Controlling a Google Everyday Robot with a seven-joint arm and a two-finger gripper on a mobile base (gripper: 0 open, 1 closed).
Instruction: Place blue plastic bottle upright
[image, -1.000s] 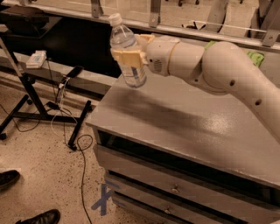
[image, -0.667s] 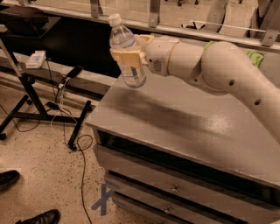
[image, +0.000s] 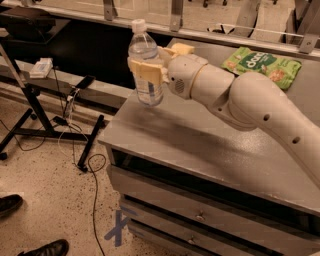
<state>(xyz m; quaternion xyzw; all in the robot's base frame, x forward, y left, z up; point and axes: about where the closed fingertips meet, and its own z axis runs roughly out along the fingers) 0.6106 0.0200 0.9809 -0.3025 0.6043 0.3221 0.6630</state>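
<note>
The blue plastic bottle (image: 144, 50) is clear and ribbed with a white cap on top. It stands nearly upright, tilted slightly, held in the air above the left corner of the grey cabinet top (image: 210, 145). My gripper (image: 148, 70) is shut on the bottle's middle, its cream fingers (image: 145, 69) wrapped around the label. The bottle's base hangs a little above the surface. My arm reaches in from the right.
A green snack bag (image: 262, 64) lies at the back right of the cabinet top. Left of the cabinet stand a black-legged stand (image: 30, 107) and cables on the floor. Shoes (image: 10, 204) show at the lower left. A railing runs along the back.
The arm has shifted lower, and the bottle is more upright above the cabinet's left corner.
</note>
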